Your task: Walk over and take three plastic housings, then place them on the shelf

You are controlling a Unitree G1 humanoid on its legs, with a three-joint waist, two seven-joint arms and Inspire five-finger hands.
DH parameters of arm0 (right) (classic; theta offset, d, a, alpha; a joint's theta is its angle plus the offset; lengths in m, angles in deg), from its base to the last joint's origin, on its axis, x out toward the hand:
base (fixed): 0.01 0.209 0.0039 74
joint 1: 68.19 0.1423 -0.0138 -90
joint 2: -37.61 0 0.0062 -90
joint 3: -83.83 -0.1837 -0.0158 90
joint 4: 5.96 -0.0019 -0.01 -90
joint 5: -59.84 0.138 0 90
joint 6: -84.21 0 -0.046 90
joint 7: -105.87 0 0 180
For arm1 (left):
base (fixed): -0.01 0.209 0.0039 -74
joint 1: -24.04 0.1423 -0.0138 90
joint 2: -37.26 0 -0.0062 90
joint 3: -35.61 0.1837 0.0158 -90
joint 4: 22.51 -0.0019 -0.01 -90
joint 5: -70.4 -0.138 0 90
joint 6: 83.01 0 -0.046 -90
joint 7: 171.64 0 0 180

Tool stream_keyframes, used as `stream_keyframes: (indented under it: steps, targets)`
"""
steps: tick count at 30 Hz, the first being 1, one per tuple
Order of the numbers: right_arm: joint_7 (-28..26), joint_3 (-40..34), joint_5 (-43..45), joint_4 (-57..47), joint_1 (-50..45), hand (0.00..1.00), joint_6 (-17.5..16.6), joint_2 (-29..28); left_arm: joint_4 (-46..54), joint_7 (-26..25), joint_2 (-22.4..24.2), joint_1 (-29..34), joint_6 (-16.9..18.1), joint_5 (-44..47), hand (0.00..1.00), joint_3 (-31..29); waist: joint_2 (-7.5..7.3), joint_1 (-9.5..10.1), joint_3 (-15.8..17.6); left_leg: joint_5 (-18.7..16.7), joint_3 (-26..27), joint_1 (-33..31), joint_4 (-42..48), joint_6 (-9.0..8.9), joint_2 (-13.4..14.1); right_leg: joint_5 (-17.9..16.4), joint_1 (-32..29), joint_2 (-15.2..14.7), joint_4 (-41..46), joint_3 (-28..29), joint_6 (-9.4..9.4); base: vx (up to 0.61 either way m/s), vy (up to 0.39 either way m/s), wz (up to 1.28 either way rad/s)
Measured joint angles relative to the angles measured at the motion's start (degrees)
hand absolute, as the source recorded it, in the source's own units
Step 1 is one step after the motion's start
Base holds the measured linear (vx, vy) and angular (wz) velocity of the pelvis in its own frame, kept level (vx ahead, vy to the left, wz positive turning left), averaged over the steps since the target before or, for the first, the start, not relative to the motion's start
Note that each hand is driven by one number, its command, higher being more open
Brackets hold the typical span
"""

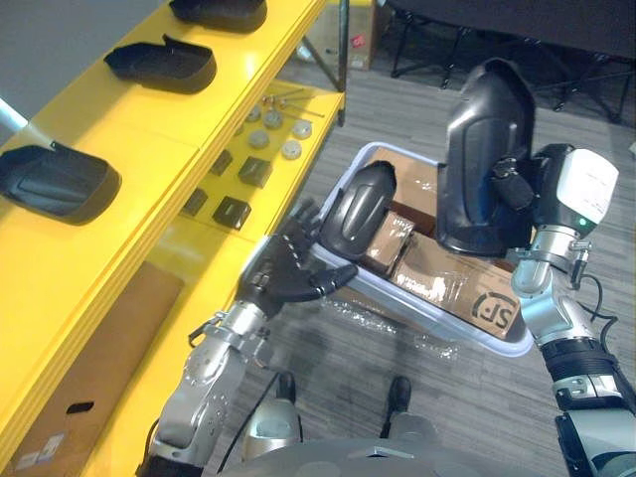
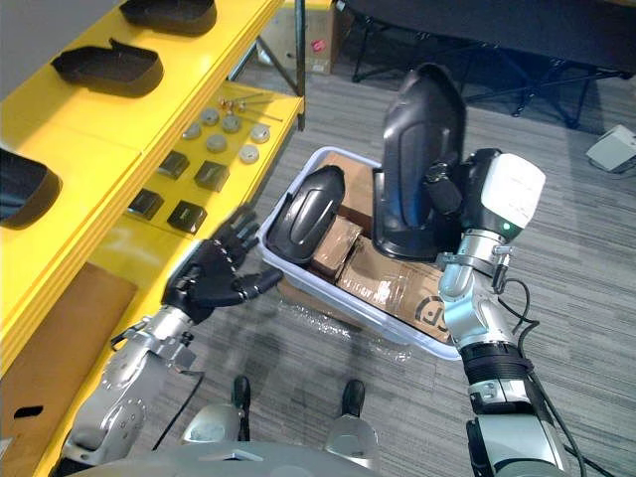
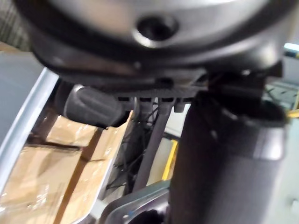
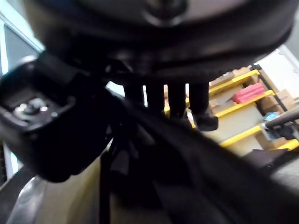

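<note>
Grey carpet floor point(image 1: 477, 417) is carrying a pale bin point(image 1: 447, 323), the landmark for this entry. Left of the bin: yellow shelf point(image 1: 99, 119) is bearing three shelved housings point(image 1: 55, 179) point(image 1: 164, 65) point(image 1: 221, 12) on its top tier, small parts point(image 1: 256, 171) on the tier below. At the bin's left rim: left hand point(image 1: 298, 263) is hovering, fingers spread, holding nothing. Inside the bin: one black plastic housing point(image 1: 358, 209) is leaning on cardboard boxes point(image 1: 437, 268). Above the bin's right half: right hand point(image 1: 527, 184) is clasping a second housing point(image 1: 482, 159) upright, fingers curled round it.
</note>
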Motion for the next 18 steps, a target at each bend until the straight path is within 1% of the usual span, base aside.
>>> stream_keyframes:
  steps: [2, 3, 4, 6, 9, 10, 12, 15, 18]
  targets:
    - [0.0, 0.4, -1.7, -1.9, 0.0, 0.0, -1.8, 0.0, -3.1, -0.1, -0.1, -2.6, -1.8, 1.8, 1.0, 0.2, -0.19, -0.16, -0.4, 0.0, 1.3, 1.0, -0.4, -0.02, 0.1, 0.3, 0.0, 0.1, -0.2, 1.2, 0.26, -0.02, 0.0, -0.31]
    - [0.0, 0.4, -2.8, -3.3, -0.1, 0.0, -3.7, 0.0, -5.4, -0.7, -0.2, -4.7, -2.9, 3.5, 1.0, 0.2, -0.24, -0.36, -0.5, -0.2, 2.0, 1.6, -0.5, -0.05, 0.1, 0.5, 0.1, 0.1, -0.2, 1.7, 0.33, -0.03, -0.001, -0.33]
    - [0.0, 0.4, -3.5, -3.9, -0.1, 0.0, -4.5, 0.0, -6.3, -1.0, -0.2, -5.5, -2.9, 4.0, 1.0, 0.2, -0.28, -0.52, -0.7, -0.3, 2.4, 1.9, -0.5, -0.08, 0.1, 0.5, 0.1, 0.1, -0.2, 1.9, 0.31, -0.05, -0.002, -0.26]
    - [0.0, 0.4, -5.6, -5.0, -0.3, 0.0, -8.0, -0.1, -7.8, -2.2, -0.1, -7.7, -2.9, 6.0, 1.0, -0.3, -0.66, -1.79, -1.7, -0.4, 2.8, 2.2, -0.5, -0.1, 0.1, 0.6, 0.1, 0.2, -0.2, 2.5, 0.28, -0.03, -0.002, -0.16]
    - [-0.1, 0.5, -8.0, -6.2, -1.1, 0.0, -11.4, -0.3, -7.9, -3.4, 0.7, -10.5, -2.8, 9.6, 1.0, -0.6, -1.16, -1.94, -2.8, -0.4, 3.7, 2.8, -0.9, -0.13, 0.2, 0.7, -0.1, 0.3, -0.2, 3.1, 0.15, -0.02, -0.007, -0.14]
    - [-0.2, 0.6, -8.5, -6.4, -1.4, 0.0, -12.1, -0.5, -7.9, -3.5, 1.0, -10.9, -2.8, 10.6, 1.0, -0.6, -1.22, -1.94, -3.2, -0.4, 3.8, 2.9, -1.0, -0.13, 0.2, 0.7, -0.2, 0.4, -0.2, 3.2, 0.13, 0.0, -0.005, -0.13]
    - [-1.0, 1.7, -10.6, -6.4, -1.5, 0.0, -14.6, -2.2, -7.9, -4.2, 1.9, -11.7, -2.6, 14.2, 1.0, -0.7, -1.31, -1.96, -4.2, -0.4, 4.5, 3.8, -1.4, -0.23, 0.4, 0.7, 0.0, 0.6, -0.3, 4.0, 0.1, 0.0, -0.005, -0.17]
    - [-2.3, 3.9, -10.6, -6.5, -1.5, 0.0, -16.7, -3.2, -8.5, -4.7, 3.2, -12.1, -2.6, 19.2, 1.0, -0.7, -1.34, -2.3, -4.8, -0.4, 4.6, 3.8, -1.4, -0.26, 0.4, 0.8, -0.1, 0.7, -0.3, 4.0, 0.09, 0.0, -0.001, -0.03]
    - [-3.8, 5.3, -10.6, -6.5, -1.5, 0.0, -17.7, -5.0, -10.1, -4.9, 4.1, -12.2, -2.6, 23.2, 1.0, -0.7, -1.47, -2.46, -5.3, -0.4, 4.7, 3.8, -1.4, -0.26, 0.6, 0.8, -0.1, 0.8, -0.3, 4.0, 0.07, 0.0, 0.0, 0.0]
